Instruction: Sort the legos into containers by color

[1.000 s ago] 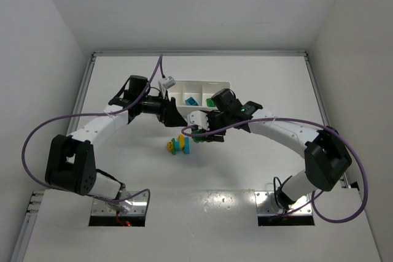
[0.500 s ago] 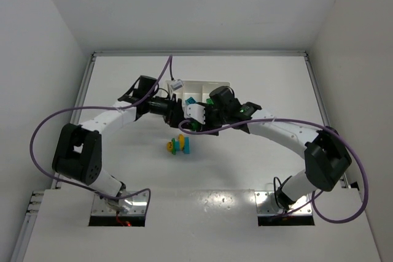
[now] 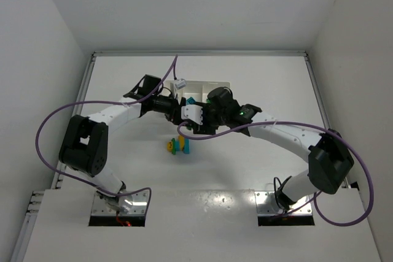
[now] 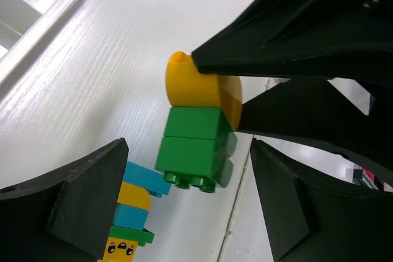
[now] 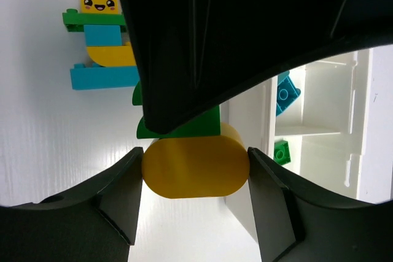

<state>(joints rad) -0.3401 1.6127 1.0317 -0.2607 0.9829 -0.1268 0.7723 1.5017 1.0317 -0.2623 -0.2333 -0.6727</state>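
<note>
My right gripper point(image 5: 195, 170) is shut on a rounded yellow brick point(image 5: 195, 169) with two green bricks point(image 5: 184, 128) stuck to it, held above the table near the tray's front edge. In the left wrist view the same yellow brick point(image 4: 202, 84) and green bricks point(image 4: 196, 151) hang between my left gripper's point(image 4: 189, 145) open fingers without touching them. In the top view the left gripper point(image 3: 182, 113) meets the right gripper point(image 3: 195, 122) in front of the white tray point(image 3: 215, 84). A small stack of yellow, cyan and green bricks point(image 3: 179, 145) lies on the table.
The tray holds a cyan brick point(image 5: 285, 93) in one compartment and a green brick point(image 5: 281, 151) in the one beside it. The tray's rim point(image 4: 55, 10) is close on the left gripper's far side. The stack point(image 5: 101, 41) lies just below both grippers.
The right gripper has lifted the yellow and green piece away from the stack toward the tray. The left gripper has moved right and now straddles the green bricks.
</note>
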